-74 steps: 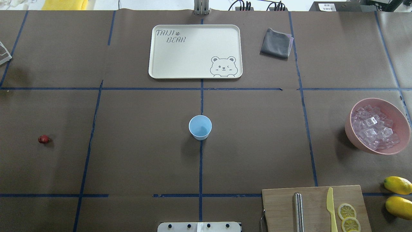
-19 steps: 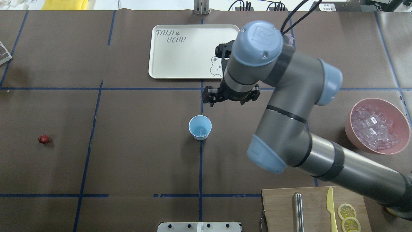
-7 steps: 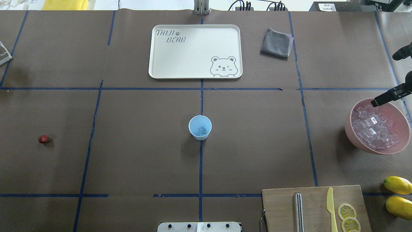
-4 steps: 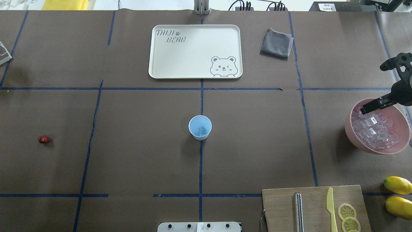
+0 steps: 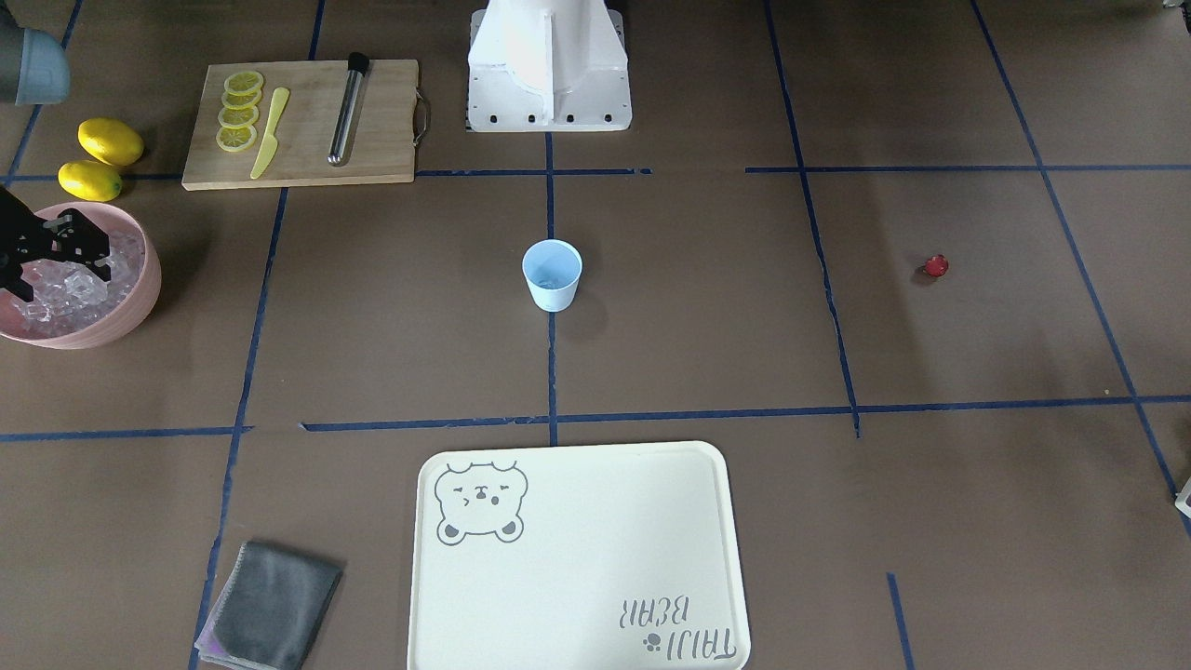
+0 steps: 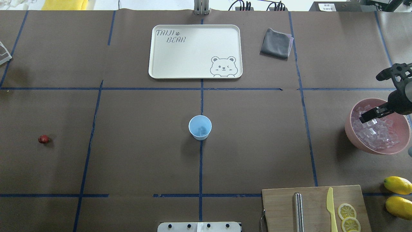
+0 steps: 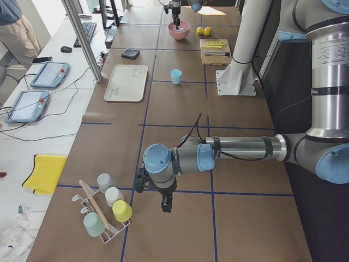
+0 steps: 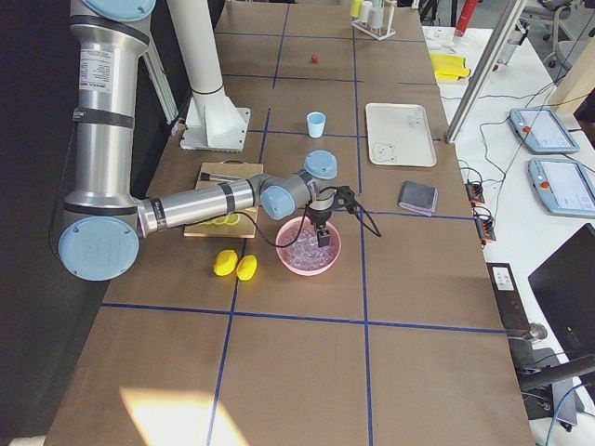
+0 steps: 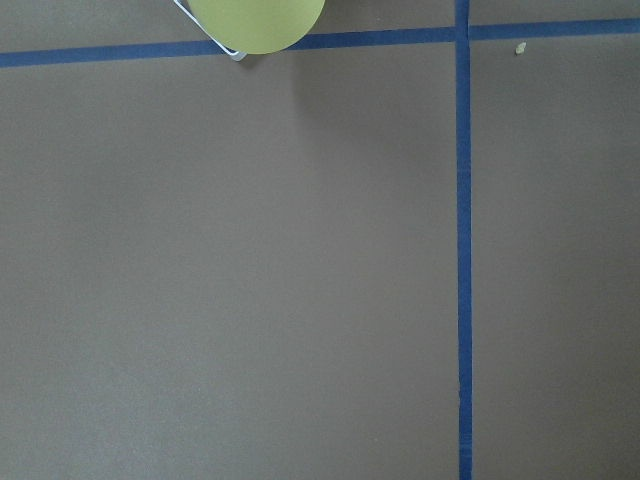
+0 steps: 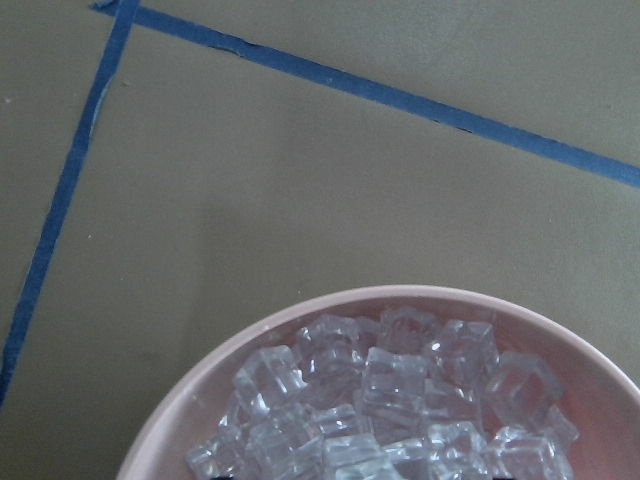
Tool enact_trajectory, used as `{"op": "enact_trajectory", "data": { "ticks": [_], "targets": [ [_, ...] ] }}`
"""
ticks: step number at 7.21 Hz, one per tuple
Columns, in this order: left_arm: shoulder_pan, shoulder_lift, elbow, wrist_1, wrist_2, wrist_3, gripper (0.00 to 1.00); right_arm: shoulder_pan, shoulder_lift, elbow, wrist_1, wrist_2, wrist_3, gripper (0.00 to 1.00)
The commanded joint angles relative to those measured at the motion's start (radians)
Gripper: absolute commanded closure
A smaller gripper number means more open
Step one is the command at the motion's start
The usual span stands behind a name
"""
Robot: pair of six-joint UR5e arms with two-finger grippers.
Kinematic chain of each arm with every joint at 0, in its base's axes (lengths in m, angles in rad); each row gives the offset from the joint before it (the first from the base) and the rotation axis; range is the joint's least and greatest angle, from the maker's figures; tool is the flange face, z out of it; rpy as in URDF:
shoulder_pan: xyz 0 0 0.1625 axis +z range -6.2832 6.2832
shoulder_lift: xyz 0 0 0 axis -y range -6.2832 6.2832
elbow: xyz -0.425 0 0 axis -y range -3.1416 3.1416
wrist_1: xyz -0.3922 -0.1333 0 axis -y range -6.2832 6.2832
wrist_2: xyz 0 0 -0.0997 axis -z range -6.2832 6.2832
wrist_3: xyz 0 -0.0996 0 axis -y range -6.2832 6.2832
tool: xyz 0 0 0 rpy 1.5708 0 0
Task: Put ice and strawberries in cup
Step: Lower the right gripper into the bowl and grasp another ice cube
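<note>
The light blue cup [image 6: 200, 127] stands upright at the table's middle, with clear ice in its bottom; it also shows in the front view [image 5: 552, 273]. The pink bowl [image 6: 349, 129] at the right holds many ice cubes [image 6: 375, 130], also seen in the right wrist view [image 10: 380, 400]. My right gripper [image 6: 386, 111] hangs open just over the ice in the bowl [image 5: 51, 261]. The red strawberry [image 6: 43, 139] lies alone at the far left [image 5: 935, 266]. My left gripper [image 7: 166, 204] hangs far off to the left; I cannot tell if it is open.
A cream bear tray [image 6: 193, 51] and a grey cloth [image 6: 276, 43] lie at the back. A cutting board [image 6: 280, 206] with a knife, a steel rod and lemon slices lies front right, two lemons [image 6: 398, 185] beside it. A cup rack [image 7: 103, 213] stands near the left gripper.
The cup was empty at first and now holds ice. The right arm swung from above the cup to the pink bowl and moved in over the ice.
</note>
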Motion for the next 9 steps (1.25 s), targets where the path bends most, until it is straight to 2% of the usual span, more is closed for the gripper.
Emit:
{"op": "enact_trajectory", "data": {
  "ticks": [1, 2, 3, 4, 5, 6, 8, 9],
  "targets": [
    [0.000, 0.000, 0.000, 0.000, 0.000, 0.000, 0.00, -0.020, -0.004, -0.004, -0.001, -0.008, 0.000, 0.13],
    [0.000, 0.000, 0.000, 0.000, 0.000, 0.000, 0.00, -0.022, -0.007, -0.004, -0.001, -0.019, 0.000, 0.17],
    [0.000, 0.000, 0.000, 0.000, 0.000, 0.000, 0.00, -0.022, -0.014, -0.004, -0.001, -0.019, 0.000, 0.31],
    [0.000, 0.000, 0.000, 0.000, -0.001, 0.000, 0.00, -0.022, -0.015, -0.004, -0.002, -0.019, 0.000, 0.59],
    [0.000, 0.000, 0.000, 0.000, -0.001, 0.000, 0.00, -0.022, -0.014, -0.001, -0.002, -0.017, 0.000, 0.81],
    [0.000, 0.000, 0.000, 0.000, 0.000, 0.000, 0.00, -0.022, -0.014, 0.002, -0.002, -0.014, -0.001, 0.96],
    [0.000, 0.000, 0.000, 0.000, 0.000, 0.000, 0.00, -0.019, -0.015, 0.009, -0.002, -0.010, -0.003, 0.98],
    [0.000, 0.000, 0.000, 0.000, -0.001, 0.000, 0.00, -0.016, -0.041, 0.056, -0.013, -0.005, -0.006, 0.98]
  ]
}}
